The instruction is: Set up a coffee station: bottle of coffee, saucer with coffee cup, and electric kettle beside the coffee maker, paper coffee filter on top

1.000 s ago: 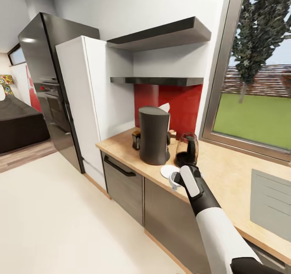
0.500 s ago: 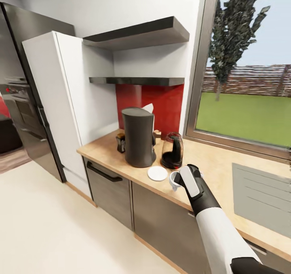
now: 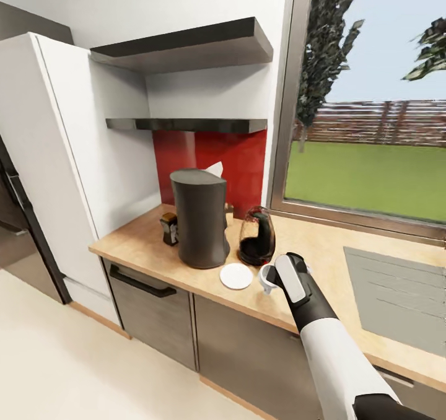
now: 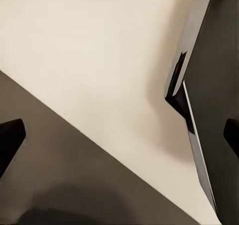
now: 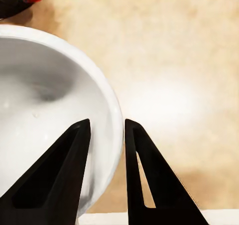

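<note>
A dark grey coffee maker (image 3: pixel 198 218) stands on the wooden countertop (image 3: pixel 322 246), with a white paper filter (image 3: pixel 215 169) peeking up behind its top. Left of it sits the small dark bottle of coffee (image 3: pixel 168 228); right of it is the glass electric kettle (image 3: pixel 255 237). A white saucer (image 3: pixel 236 275) lies in front of them near the counter's edge. Just right of the saucer, my right gripper (image 3: pixel 271 279) (image 5: pixel 107 123) is shut on the rim of the white coffee cup (image 3: pixel 267 277) (image 5: pixel 45 110), above the counter. My left gripper (image 4: pixel 119 138) is open over beige floor.
A grey inset panel (image 3: pixel 396 302) sits in the counter at the right, below a large window (image 3: pixel 371 153). Two dark shelves (image 3: pixel 186 124) hang over the coffee maker. A tall white cabinet (image 3: pixel 56 160) bounds the counter's left end; a drawer handle (image 3: pixel 139 282) juts out below.
The whole view has swung, sliding the counter and its things leftward in the picture. My right arm keeps the cup in the same grip; the saucer now lies level with the cup.
</note>
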